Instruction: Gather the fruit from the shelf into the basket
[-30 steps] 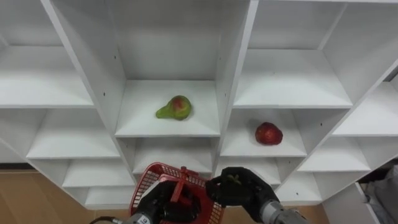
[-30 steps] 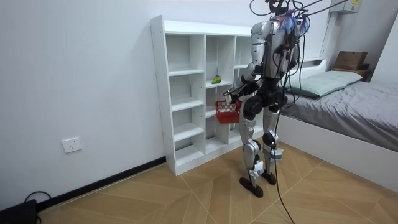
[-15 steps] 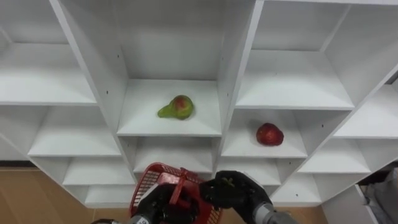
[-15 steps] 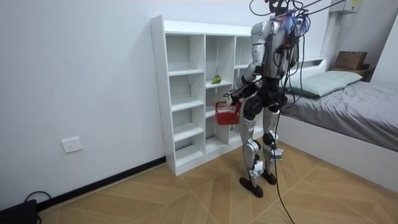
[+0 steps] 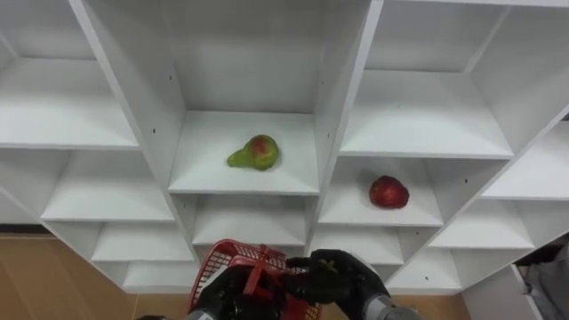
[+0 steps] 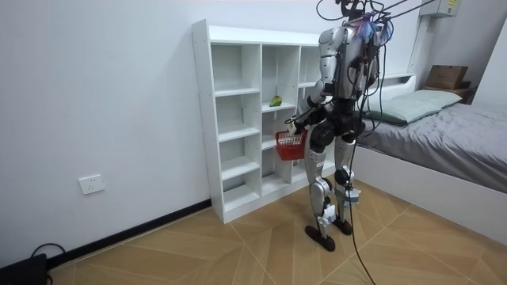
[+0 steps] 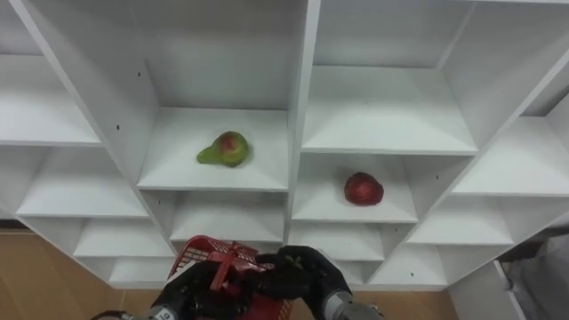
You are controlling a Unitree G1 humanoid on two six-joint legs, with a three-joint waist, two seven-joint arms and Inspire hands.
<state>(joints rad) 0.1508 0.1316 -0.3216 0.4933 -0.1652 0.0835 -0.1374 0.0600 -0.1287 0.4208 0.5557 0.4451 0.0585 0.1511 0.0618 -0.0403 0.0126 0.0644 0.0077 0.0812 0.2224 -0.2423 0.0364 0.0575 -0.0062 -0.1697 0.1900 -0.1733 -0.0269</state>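
Lowest in the eye views, the left hand (image 5: 227, 295) has its fingers curled round the upright handle of a red mesh basket (image 5: 213, 260) and holds it in front of the body. The right hand (image 5: 340, 277) is just beside it at the basket's right rim, its back to the camera. Its fingers are tucked under, so I cannot tell whether it grips anything. Beyond the hands is the white shelf unit (image 5: 418, 116). A green pear (image 5: 255, 153) with a red blush lies on its side in the middle compartment. A red apple (image 5: 388, 192) sits one compartment to the right and one level lower, well apart from the pear. In the room view the robot stands upright on the wooden floor (image 6: 238, 245) close to the shelf unit, with a bed (image 6: 444, 131) behind it.
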